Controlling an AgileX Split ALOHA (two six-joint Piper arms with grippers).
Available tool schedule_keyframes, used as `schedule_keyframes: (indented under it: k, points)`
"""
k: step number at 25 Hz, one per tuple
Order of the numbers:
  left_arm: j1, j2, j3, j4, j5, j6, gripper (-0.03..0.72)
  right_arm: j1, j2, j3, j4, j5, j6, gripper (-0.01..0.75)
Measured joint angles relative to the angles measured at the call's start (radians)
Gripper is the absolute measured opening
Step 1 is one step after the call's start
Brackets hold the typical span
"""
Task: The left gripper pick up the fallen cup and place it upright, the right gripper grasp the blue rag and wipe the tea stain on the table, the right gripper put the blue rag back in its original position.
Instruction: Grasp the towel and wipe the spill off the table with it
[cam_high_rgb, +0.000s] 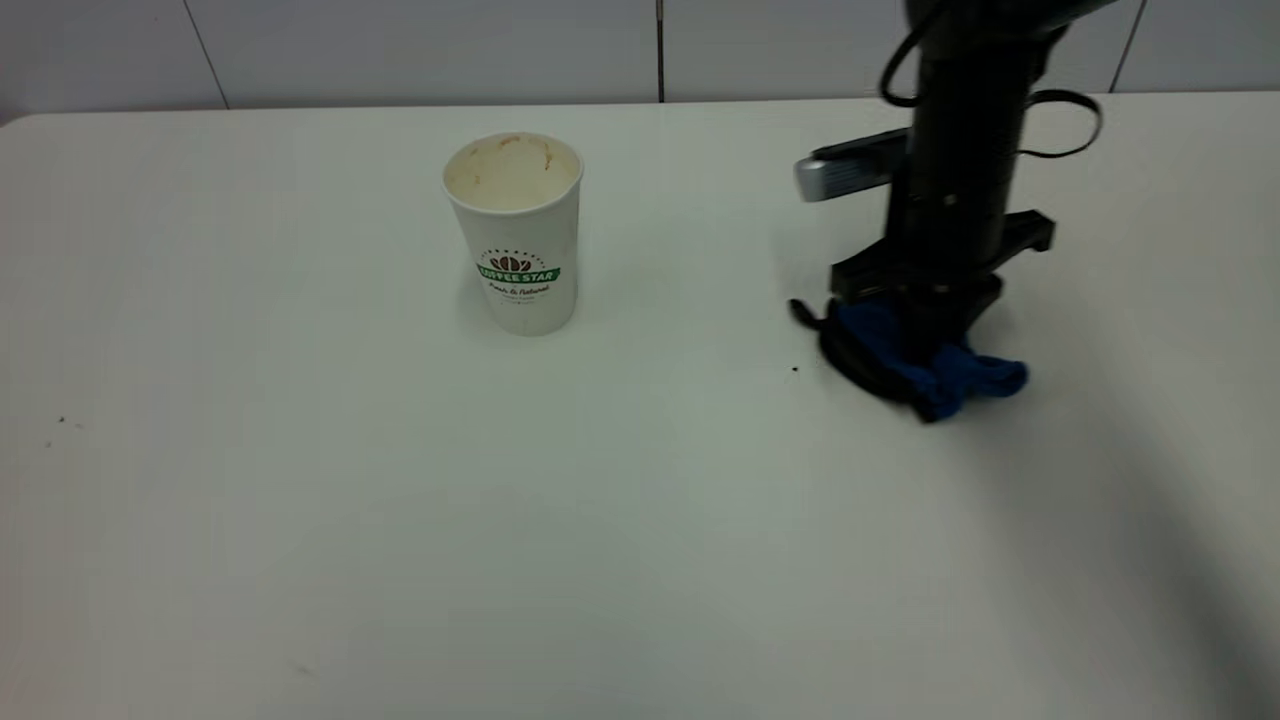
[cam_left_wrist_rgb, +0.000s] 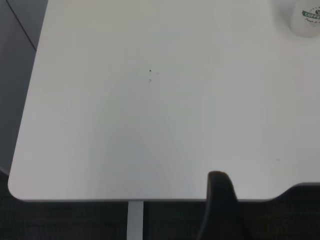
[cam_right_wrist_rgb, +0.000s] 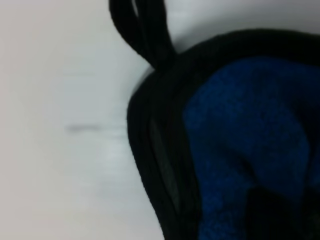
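At the right side of the table (cam_high_rgb: 300, 560), the right gripper (cam_high_rgb: 925, 335) is pressed straight down onto the blue rag (cam_high_rgb: 935, 370), which is bunched beneath it on the tabletop; its jaws are clamped on the cloth, the finger ends sunk in the pile in the exterior view. In the right wrist view the rag's black edging and small black loop (cam_right_wrist_rgb: 145, 30) are seen lying flat against the white surface. No tea stain is discernible anywhere on the table, so the wiping is judged done or nearly so, with the return of the rag to its place as the step in hand. For that step to be done well, a firm pinch through the folded thickness should be confirmed before lifting, the cloth should be carried clear of the surface rather than dragged, and it should be laid flat before release. A tiny dark speck (cam_high_rgb: 795, 369) is noted just beside the rag. The cup (cam_high_rgb: 515, 235) is found upright, well apart to the left, its stained interior visible. The left gripper (cam_left_wrist_rgb: 220, 210) is held back over the near table edge, idle; its jaws are open.
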Motion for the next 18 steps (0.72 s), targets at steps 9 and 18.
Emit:
schedule_keyframes:
  k: [9,18]
  points:
    - [0.0,0.0,0.0,0.0,0.0,0.0,0.516,-0.128,-0.009,0.004,0.0,-0.02,0.092,0.109]
    - [0.0,0.0,0.0,0.0,0.0,0.0,0.516,-0.127,-0.192,0.113,0.111,-0.031,-0.027,0.531]
